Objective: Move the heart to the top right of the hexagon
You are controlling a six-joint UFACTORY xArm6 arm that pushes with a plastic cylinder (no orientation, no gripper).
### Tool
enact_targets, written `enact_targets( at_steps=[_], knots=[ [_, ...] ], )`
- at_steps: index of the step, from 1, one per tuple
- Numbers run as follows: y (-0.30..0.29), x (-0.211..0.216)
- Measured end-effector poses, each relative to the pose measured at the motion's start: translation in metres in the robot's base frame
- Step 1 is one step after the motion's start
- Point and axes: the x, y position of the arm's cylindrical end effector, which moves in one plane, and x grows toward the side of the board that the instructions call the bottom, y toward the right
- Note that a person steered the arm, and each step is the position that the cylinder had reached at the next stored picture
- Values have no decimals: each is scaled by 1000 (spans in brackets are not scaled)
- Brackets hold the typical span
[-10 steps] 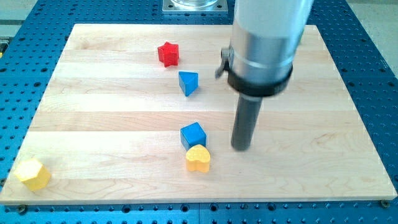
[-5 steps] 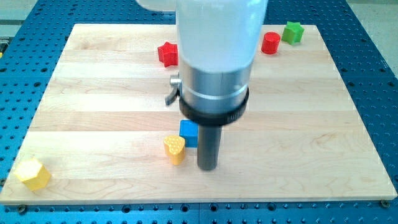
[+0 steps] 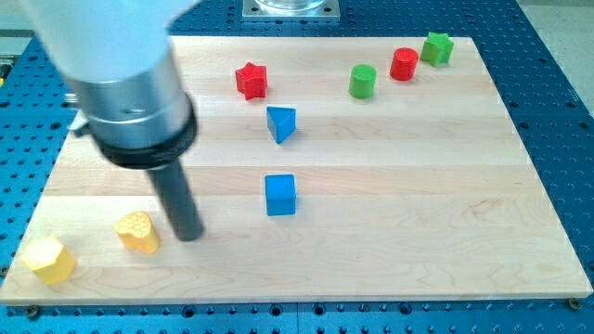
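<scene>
My tip has pushed the heart far toward 9 o'clock. It now sits near the hexagon, at its 2 o'clock. The tool holds nothing; it only pushes.

1 view, high, angled over the board.
</scene>
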Motion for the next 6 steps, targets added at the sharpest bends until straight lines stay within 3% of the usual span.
enact_targets(
  at_steps=[1, 2, 4, 5, 6],
  knots=[
    [30, 11],
    [-4, 36],
    [-71, 24],
    [54, 23],
    [143, 10]
  ],
)
